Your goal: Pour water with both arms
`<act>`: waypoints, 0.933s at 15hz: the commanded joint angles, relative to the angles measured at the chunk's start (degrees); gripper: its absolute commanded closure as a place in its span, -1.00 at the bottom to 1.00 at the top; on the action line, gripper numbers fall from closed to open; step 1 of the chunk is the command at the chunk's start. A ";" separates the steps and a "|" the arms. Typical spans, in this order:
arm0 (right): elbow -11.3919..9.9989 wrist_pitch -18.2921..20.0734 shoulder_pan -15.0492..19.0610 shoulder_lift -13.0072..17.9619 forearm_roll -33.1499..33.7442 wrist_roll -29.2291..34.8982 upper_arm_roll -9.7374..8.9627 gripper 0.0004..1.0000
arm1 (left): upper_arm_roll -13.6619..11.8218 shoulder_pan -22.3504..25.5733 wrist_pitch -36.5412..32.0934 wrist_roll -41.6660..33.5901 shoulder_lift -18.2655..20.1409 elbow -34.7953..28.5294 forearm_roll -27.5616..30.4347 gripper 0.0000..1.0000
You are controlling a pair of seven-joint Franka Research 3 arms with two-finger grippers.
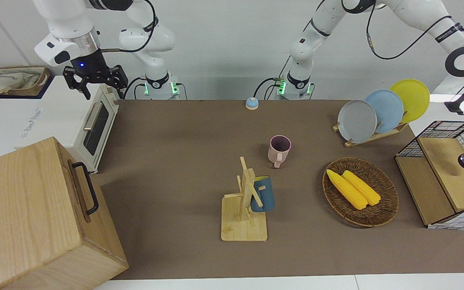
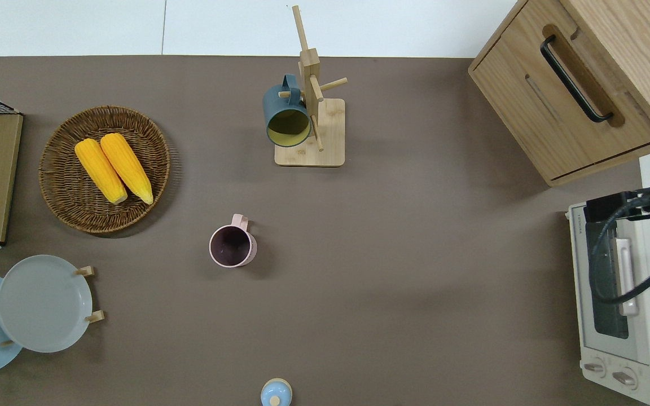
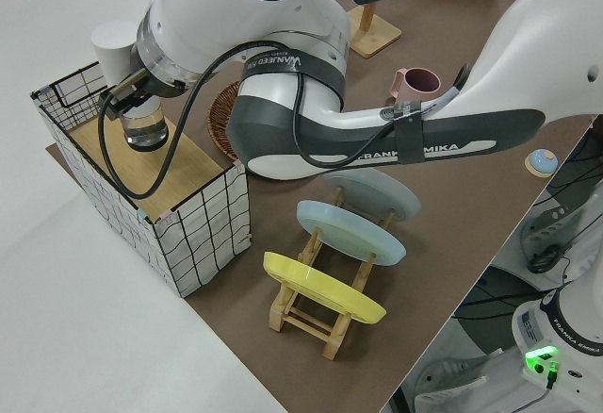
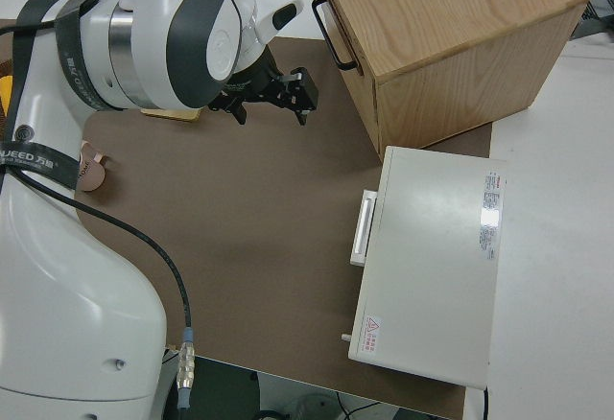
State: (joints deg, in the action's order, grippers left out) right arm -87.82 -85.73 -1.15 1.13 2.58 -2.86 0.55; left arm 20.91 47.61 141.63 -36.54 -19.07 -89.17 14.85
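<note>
White-topped clear object pinched by left gripper (image 3: 132, 102) over wire-sided shelf (image 3: 179, 163). Right gripper (image 1: 95, 80) spread, empty, above brown mat. Shelf likely target: keep object steady, release gently.

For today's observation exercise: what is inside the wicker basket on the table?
Two yellow corn cobs lie side by side in the wicker basket, touching along their length. The woven bottom shows around them; whatever is directly beneath the cobs is covered.
</note>
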 commanded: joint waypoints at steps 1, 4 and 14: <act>0.99 0.21 0.18 -0.52 -0.21 -1.36 -0.02 -0.97 | 0.63 0.73 4.17 -4.15 -0.09 -1.61 3.87 1.00; 0.90 0.21 0.27 -0.52 -0.21 -1.36 -0.02 -0.97 | 0.63 0.82 5.58 -4.16 -0.09 -3.11 4.05 1.00; 0.90 0.12 0.18 -0.52 -0.30 -1.36 -0.02 -0.97 | 0.63 1.35 5.76 -4.95 -1.32 -3.11 5.80 0.62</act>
State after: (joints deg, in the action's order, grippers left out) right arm -87.82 -85.73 -1.15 1.13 2.58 -2.86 0.55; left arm 20.89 48.44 145.59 -39.69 -21.00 -92.01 18.60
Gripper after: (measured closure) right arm 0.009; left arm 0.366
